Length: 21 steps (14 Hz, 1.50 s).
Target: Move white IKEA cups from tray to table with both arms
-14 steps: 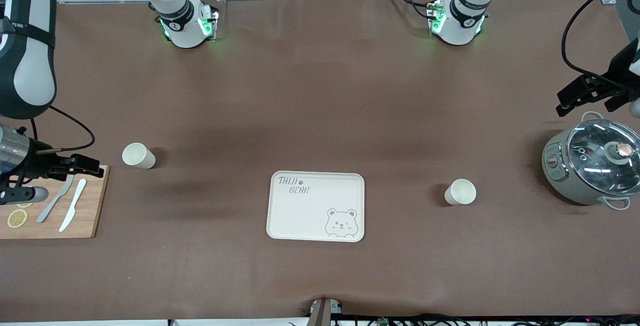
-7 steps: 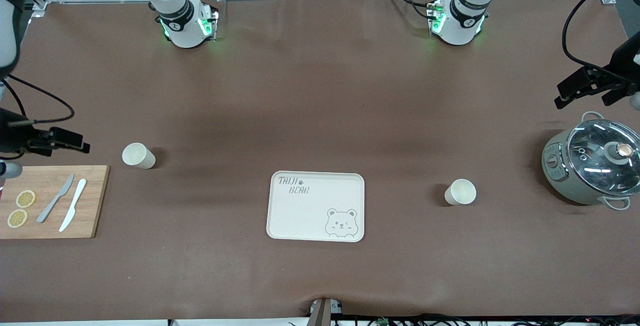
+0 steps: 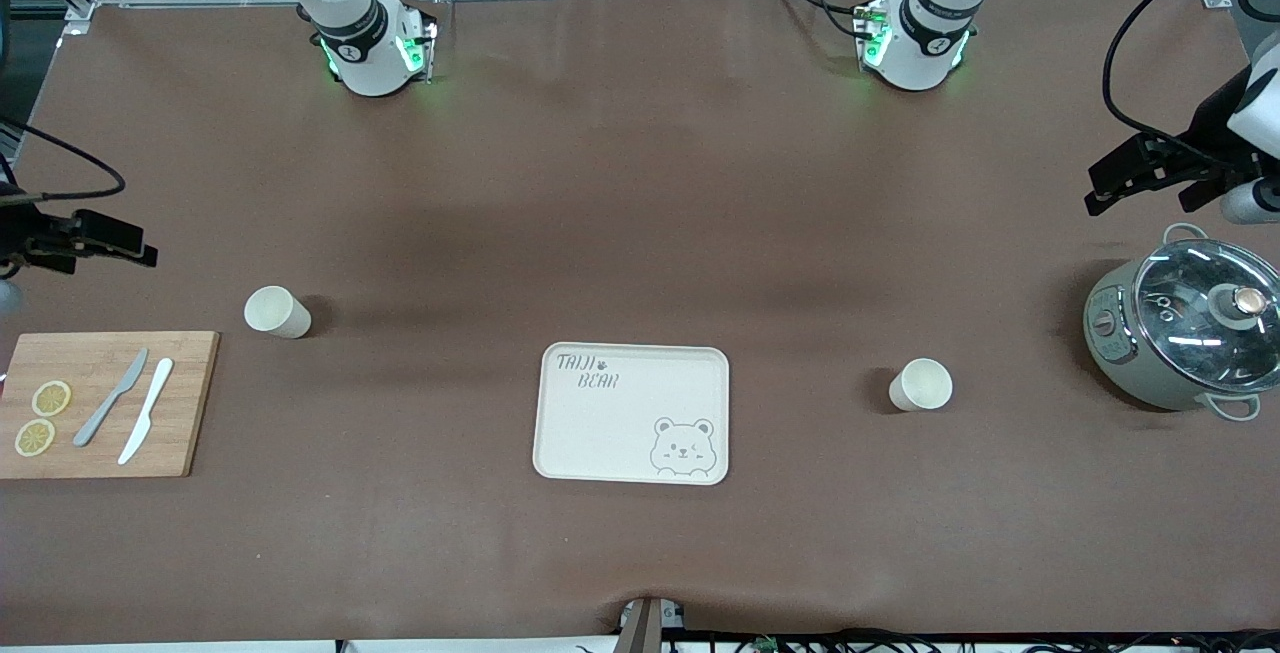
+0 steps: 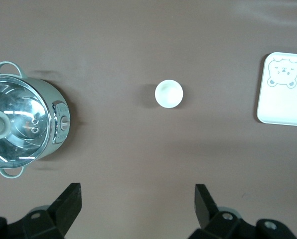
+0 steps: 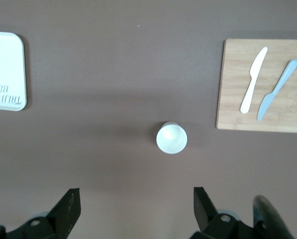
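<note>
The right hand (image 3: 105, 238), fingers apart and empty, hangs over the tabletop (image 3: 640, 193) above a board (image 3: 100, 403) with two knives (image 3: 130, 413) and lemon slices (image 3: 42, 418). One cup (image 3: 276, 312) stands beside the board. The bear tray (image 3: 633, 414) lies mid-tabletop, empty. The other cup (image 3: 921, 384) stands between tray and pot (image 3: 1185, 333). The left hand (image 3: 1140, 173), fingers apart and empty, hangs above the pot's end.

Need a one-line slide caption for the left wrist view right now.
Left gripper, open, hangs over bare brown table, looking down on a white IKEA cup standing between the glass-lidded pot and the bear tray.
</note>
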Motion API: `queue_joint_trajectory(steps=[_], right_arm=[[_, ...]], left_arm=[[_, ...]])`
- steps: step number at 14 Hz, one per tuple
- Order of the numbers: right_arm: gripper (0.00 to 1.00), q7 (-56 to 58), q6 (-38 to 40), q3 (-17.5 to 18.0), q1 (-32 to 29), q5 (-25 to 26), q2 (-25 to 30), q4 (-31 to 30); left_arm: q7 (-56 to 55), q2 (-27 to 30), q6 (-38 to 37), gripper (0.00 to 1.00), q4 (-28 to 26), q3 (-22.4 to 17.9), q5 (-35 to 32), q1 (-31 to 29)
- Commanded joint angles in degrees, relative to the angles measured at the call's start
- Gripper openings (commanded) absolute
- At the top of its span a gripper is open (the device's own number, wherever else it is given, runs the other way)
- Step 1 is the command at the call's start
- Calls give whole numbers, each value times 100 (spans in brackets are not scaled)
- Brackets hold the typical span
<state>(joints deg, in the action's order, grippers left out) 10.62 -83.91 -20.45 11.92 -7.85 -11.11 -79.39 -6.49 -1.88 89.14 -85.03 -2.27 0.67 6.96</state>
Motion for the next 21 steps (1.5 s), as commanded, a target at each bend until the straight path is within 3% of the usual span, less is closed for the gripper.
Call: queue_joint_trajectory(steps=[1, 3, 7, 12, 21], right_arm=[[100, -95, -29, 207, -232, 117, 583, -629], [100, -104, -3, 1275, -1178, 161, 636, -639], [100, -990, -28, 1965, -1350, 617, 1162, -1085], [100, -1010, 86, 1887, -1403, 654, 1401, -1412], [100, -974, -38, 1887, -1429, 680, 1278, -842]], left_arm=[[112, 4, -54, 100, -49, 78, 39, -63], [104, 3, -54, 100, -57, 78, 39, -46], [121, 12, -72, 100, -40, 95, 39, -46], [77, 12, -168, 100, -22, 95, 39, -11], [69, -23, -186, 100, 13, 95, 12, -28]])
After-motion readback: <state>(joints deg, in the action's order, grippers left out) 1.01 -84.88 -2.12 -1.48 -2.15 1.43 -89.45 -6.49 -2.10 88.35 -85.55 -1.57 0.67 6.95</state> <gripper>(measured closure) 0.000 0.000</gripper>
